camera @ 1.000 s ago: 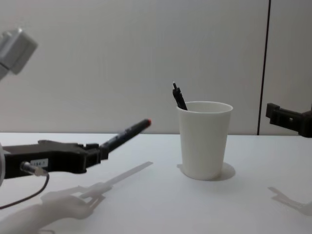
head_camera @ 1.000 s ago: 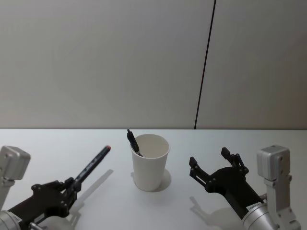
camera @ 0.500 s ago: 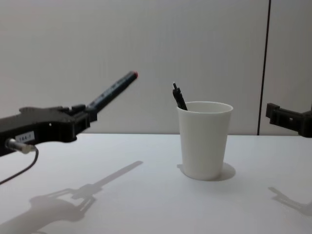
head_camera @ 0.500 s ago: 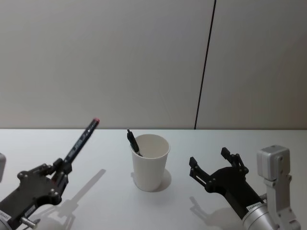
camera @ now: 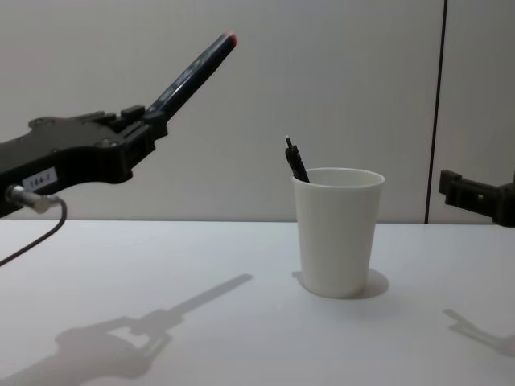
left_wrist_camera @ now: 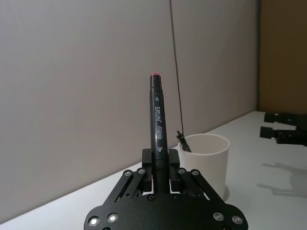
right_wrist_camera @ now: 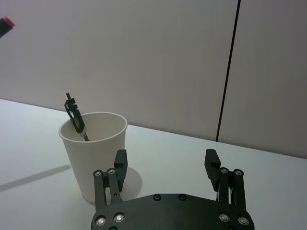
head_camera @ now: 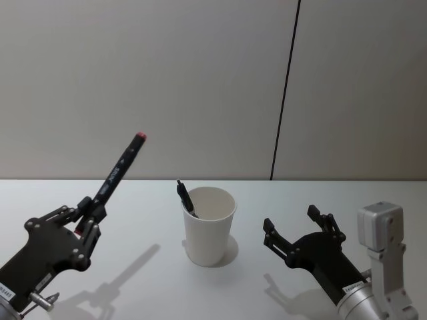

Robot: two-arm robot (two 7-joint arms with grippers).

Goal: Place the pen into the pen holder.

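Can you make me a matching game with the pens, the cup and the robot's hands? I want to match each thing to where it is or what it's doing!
Things:
1. red-tipped pen
2. white cup
3. thin black pen
4. right hand

Places or states:
a. open, holding nothing
b. standing on the table
c. gripped in the left hand, raised in the air
d. leaning inside the cup

Pairs: 1-c, 2-b, 3-d, 4-a.

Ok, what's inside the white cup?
One black pen leans on the paper cup's left rim, top poking out; its lower part and the cup's bottom are hidden by the wall. The red-tipped marker is outside, in the left claw; right claw parked open.
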